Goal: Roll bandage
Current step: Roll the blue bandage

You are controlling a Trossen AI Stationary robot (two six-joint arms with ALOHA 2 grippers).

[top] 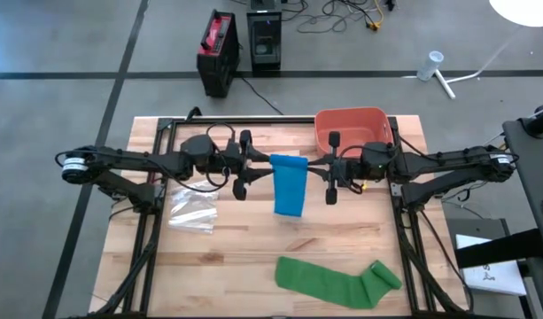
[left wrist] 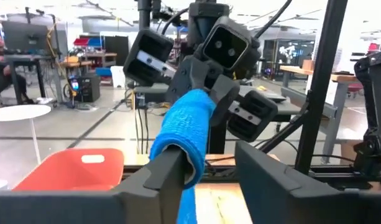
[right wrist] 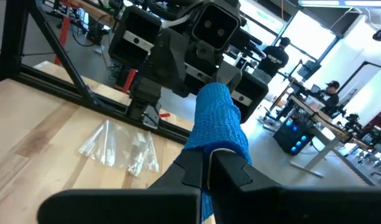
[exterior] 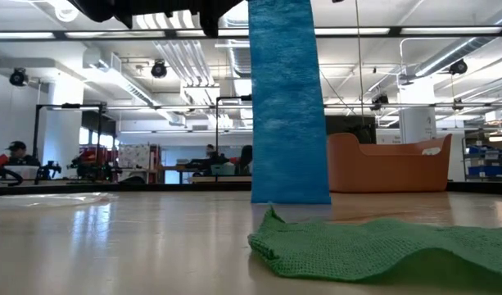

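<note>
Clutter on your light wooden counter [top: 342, 239] is sparse. A crumpled clear plastic bag [top: 193, 211] lies on the left arm's side, and an orange plastic bin [top: 352, 127] stands at the far edge behind the right arm. A green woven bandage strip [top: 335, 280] lies flat near the front edge, well apart from both arms.

Between the arms hangs the blue woven bandage strip [top: 290, 185], its lower end reaching down to the counter in the low view.

Your left end effector [left wrist: 206, 165] has its fingers spread, with the strip's top draped over one finger. Your right end effector [right wrist: 209, 163] has its fingers pressed together, pinching the strip's top from the opposite side.
</note>
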